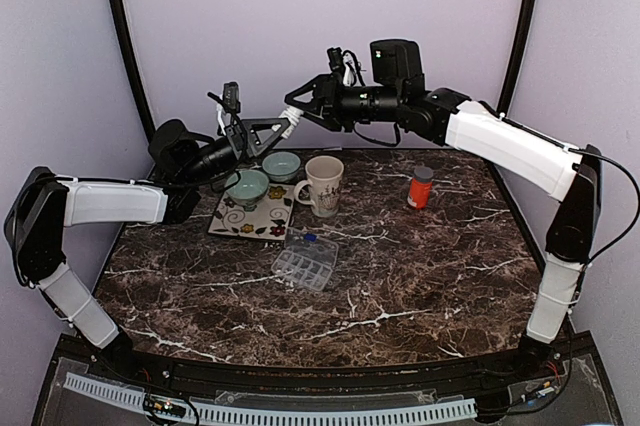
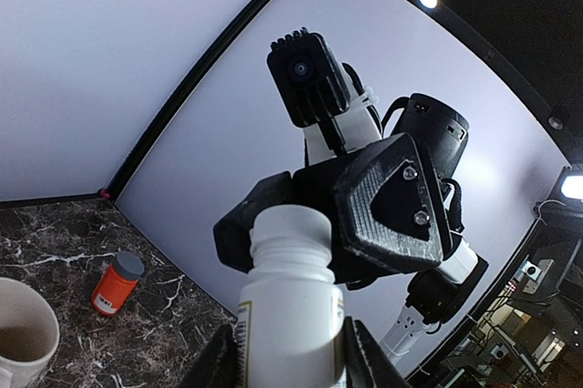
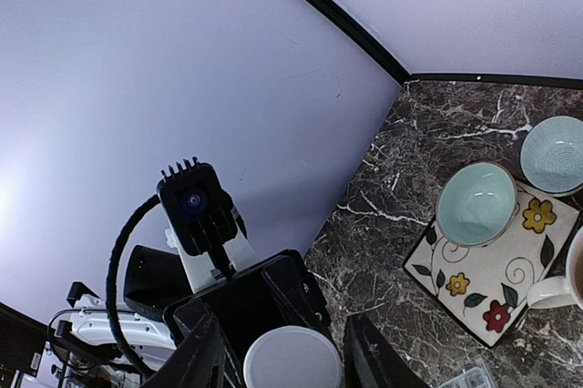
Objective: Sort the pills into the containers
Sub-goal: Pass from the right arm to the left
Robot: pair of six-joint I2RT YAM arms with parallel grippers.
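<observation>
My left gripper (image 1: 280,127) is shut on a white pill bottle (image 1: 290,121) and holds it in the air above the back left of the table. In the left wrist view the bottle (image 2: 291,315) stands upright between my fingers (image 2: 217,362), its white cap on top. My right gripper (image 1: 296,109) reaches in from the right and straddles the cap. The right wrist view shows the round cap (image 3: 291,362) between that gripper's fingers (image 3: 364,352), with a small gap on each side, so the jaws are open. A clear pill organiser (image 1: 306,262) lies mid-table.
An orange bottle with a grey cap (image 1: 421,187) stands at the back right. A cream mug (image 1: 324,185) stands beside a flowered tile (image 1: 250,218) carrying a pale green bowl (image 1: 247,186). A second bowl (image 1: 282,165) is behind it. A small blue item (image 1: 310,238) lies by the organiser.
</observation>
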